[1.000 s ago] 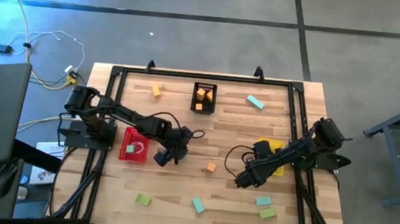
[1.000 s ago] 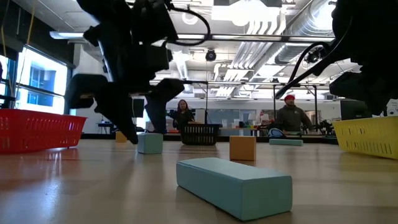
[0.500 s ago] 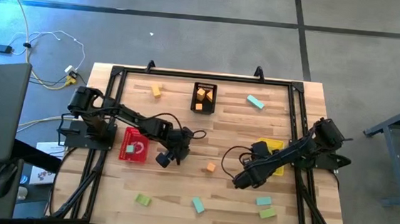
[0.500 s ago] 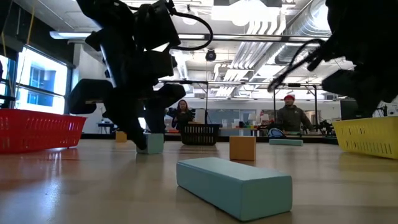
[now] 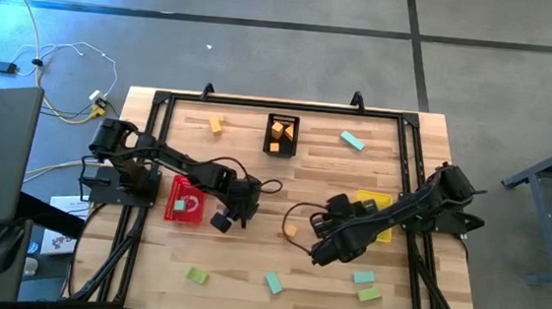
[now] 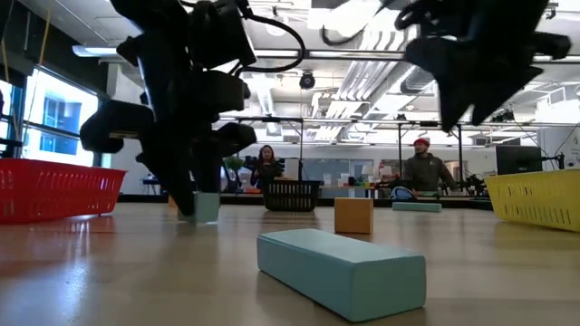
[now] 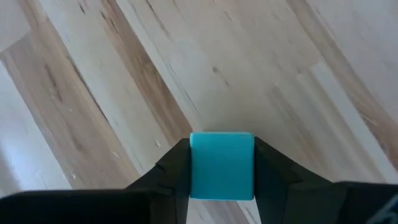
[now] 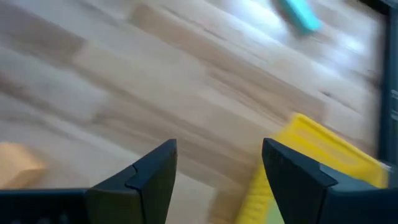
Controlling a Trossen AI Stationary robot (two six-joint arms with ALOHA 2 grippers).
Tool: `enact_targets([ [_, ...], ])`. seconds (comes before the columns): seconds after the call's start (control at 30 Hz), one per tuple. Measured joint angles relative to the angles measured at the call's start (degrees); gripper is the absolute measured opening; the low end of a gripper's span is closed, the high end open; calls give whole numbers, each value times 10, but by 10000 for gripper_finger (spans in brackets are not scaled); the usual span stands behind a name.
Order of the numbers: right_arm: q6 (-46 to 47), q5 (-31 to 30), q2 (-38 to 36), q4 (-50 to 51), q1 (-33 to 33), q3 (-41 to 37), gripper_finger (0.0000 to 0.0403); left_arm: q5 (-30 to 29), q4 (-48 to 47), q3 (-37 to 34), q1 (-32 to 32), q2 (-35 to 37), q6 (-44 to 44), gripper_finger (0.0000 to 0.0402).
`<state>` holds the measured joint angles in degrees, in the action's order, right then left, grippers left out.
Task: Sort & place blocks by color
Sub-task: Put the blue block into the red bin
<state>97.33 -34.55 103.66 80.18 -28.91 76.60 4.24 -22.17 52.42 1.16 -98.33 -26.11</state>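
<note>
A teal cube (image 7: 222,165) stands on the wood table just right of the red basket (image 5: 185,212), and my left gripper (image 7: 222,186) is shut on it; in the high view the gripper (image 5: 232,215) hides the cube. My right gripper (image 5: 320,252) hovers open over the table's middle, a little right of a lone orange cube (image 5: 291,232). That orange cube shows at the edge of the right wrist view (image 8: 18,165), left of the open fingers (image 8: 217,171). Other blocks lie scattered on the table. My left gripper pinches the teal cube by two opposite side faces (image 7: 194,168) between its two fingers. The fingers (image 6: 186,195) come from above, pointing down. The cube (image 6: 207,206) stays upright with its underside at the table top; I cannot tell whether it is lifted.
The black basket (image 5: 280,135) at the far middle holds orange blocks, and the red one holds a teal block. The yellow basket (image 5: 376,204) sits under my right arm. Loose blocks: orange (image 5: 215,125), teal bars (image 5: 352,140) (image 5: 273,283), green (image 5: 196,276) (image 5: 370,293), mint (image 5: 363,277).
My left gripper has shut on the teal cube, taking hold of it, and has shifted the cube slightly on the table. My right gripper has gone toward the table's left edge, nearer the orange cube, staying open.
</note>
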Motion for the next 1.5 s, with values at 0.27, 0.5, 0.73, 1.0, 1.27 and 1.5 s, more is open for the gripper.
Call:
enact_targets([
  [0.27, -124, -15, 0, -131, 12, 5, 222, -34, -59, 0, -37, 84, 34, 102],
  [0.5, -255, -17, 0, -261, 27, 5, 222, -86, -162, 0, -78, 183, 107, 102],
  [0.73, -366, -14, 0, -346, 43, 5, 222, -168, -275, 0, -133, 247, 227, 102],
  [1.0, -468, 21, 3, -394, 53, 5, 222, -224, -396, 0, -183, 283, 472, 103],
  [1.27, -475, 35, 18, -404, 57, 5, 222, -229, -477, 0, -209, 277, 607, 108],
  [1.5, -499, 75, 31, -428, 57, 5, 222, -230, -464, -45, -200, 270, 636, 110],
])
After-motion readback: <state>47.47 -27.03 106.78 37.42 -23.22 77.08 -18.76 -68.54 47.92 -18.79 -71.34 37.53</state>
